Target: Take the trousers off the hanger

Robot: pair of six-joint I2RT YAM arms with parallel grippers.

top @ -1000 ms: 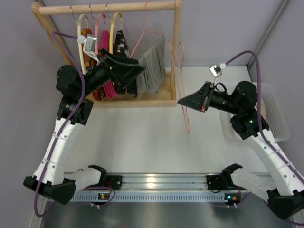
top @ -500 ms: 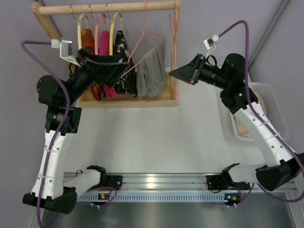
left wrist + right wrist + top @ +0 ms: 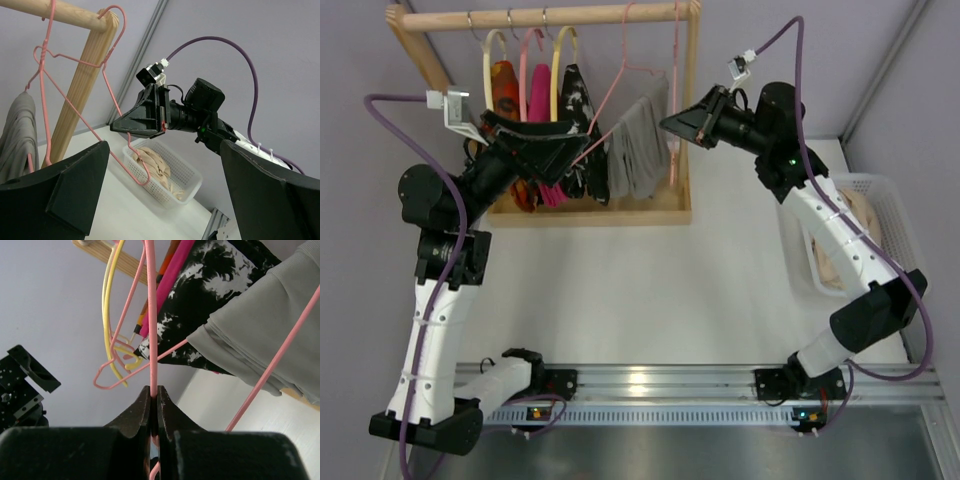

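The thin pink wire hanger point(image 3: 676, 50) is bare and stands upright at the right end of the wooden rack, its hook at the rod point(image 3: 113, 11). My right gripper point(image 3: 664, 123) is shut on its wire point(image 3: 151, 315), with the jaws point(image 3: 154, 390) pinching it. The beige trousers point(image 3: 858, 212) lie crumpled in the white basket point(image 3: 898, 215) at the right and also show in the left wrist view point(image 3: 156, 162). My left gripper point(image 3: 585, 145) is open and empty in front of the hung clothes, its fingers point(image 3: 75, 185) wide apart.
A twin pink wire hanger with grey trousers point(image 3: 640, 140) hangs next to the held hanger. Thicker hoop hangers with orange, pink and black-and-white clothes point(image 3: 535, 100) fill the rack's left side. The rack's right post point(image 3: 691, 100) stands just beyond the held hanger.
My right gripper has carried the bare pink hanger from above the table up and back to the rack's right end. My left arm moved left earlier and has hardly moved since.
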